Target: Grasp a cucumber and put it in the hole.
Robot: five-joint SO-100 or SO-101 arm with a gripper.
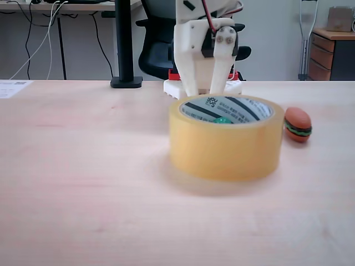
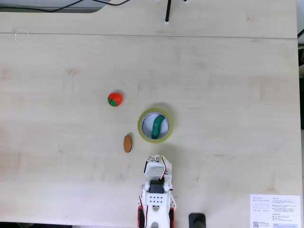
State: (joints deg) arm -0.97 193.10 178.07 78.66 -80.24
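Cucumber (image 2: pixel 157 127): dark green and glossy, lying inside the hole (image 2: pixel 149 124) of the tape roll (image 2: pixel 140 126), seen from above in a fixed view; in a fixed view from table height only a small green tip (image 1: pixel 223 119) peeks over the roll's rim.
Tape roll: yellowish translucent ring lying flat on the tabletop (image 2: pixel 228 95), its inner core white with black stripes and print (image 1: pixel 224 108).
Claw (image 2: pixel 155 158): just below the roll in a fixed view from above, holding nothing and apart from the roll; the two white fingers (image 1: pixel 221 66) point down behind the roll in a fixed view from table height, close together; how far apart the tips stand I cannot tell.
Toy burger (image 1: pixel 298 124): orange-brown, lying bun side up just beside the roll.
Toy tomato (image 2: pixel 114 99): red with a green patch, well apart from the roll.
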